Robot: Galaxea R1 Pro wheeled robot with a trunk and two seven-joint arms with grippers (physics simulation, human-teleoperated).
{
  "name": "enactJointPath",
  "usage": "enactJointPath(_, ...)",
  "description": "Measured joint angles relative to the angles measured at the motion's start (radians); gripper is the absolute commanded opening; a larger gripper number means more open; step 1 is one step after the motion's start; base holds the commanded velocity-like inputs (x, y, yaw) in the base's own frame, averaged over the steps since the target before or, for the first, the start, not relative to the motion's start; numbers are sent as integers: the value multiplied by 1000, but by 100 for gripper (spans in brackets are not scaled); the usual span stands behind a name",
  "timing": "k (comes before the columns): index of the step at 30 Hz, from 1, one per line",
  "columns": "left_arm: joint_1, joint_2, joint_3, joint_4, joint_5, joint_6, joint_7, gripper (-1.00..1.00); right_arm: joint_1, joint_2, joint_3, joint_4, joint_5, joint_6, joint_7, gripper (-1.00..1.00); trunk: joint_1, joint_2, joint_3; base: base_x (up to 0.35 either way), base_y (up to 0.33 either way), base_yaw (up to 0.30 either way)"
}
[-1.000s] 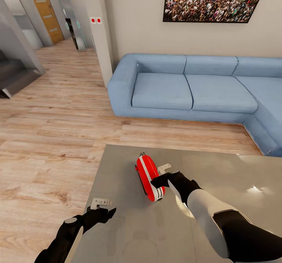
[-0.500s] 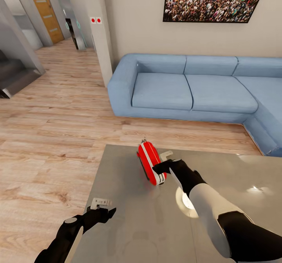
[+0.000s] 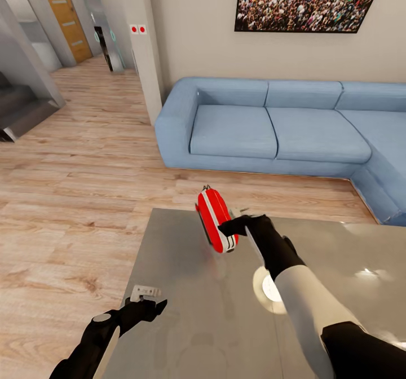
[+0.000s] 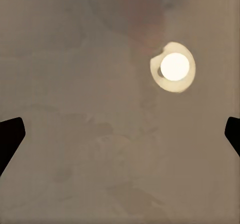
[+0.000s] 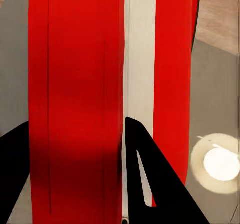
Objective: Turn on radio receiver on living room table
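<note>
— Where's the right hand (image 3: 230, 229)?

— Its dark fingers (image 5: 150, 184) straddle the bright-red rounded radio receiver with white trim (image 3: 214, 221), clamped on its edge, probably to steady it for the switch.

— And the radio?

— Lifted in the air above the far edge of the glossy grey-taupe desk (image 3: 186, 311). The left hand (image 3: 144, 300) hovers spread, empty, at the near-left edge.

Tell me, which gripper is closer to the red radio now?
Right. The right gripper is against the radio receiver; the left gripper hangs far off by the table's near-left edge.
</note>
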Motion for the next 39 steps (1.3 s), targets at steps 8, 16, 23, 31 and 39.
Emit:
enactJointPath(8, 0, 0, 0, -2, 0, 0, 0, 100, 158, -1, 32, -378, 51, 176, 4, -100, 0, 0, 0, 0, 0, 0)
enactJointPath(16, 0, 1, 1, -25, 1, 6, -59, 100, 253, -68, 69, -595, 106, 242, 5, -100, 0, 0, 0, 0, 0, 0)
enactJointPath(23, 0, 1, 2, -36, 1, 13, -123, 100, 300, -139, 157, -689, 148, 258, -1, -100, 0, 0, 0, 0, 0, 0)
enactJointPath(31, 0, 1, 1, -46, 1, 30, -129, 100, 388, -179, 236, -722, 249, 211, -148, -100, 0, 0, 0, 0, 0, 0)
enactJointPath(39, 0, 1, 1, -58, 1, 52, -130, 100, 514, -179, 326, -720, 367, 111, -326, -100, 0, 0, 0, 0, 0, 0)
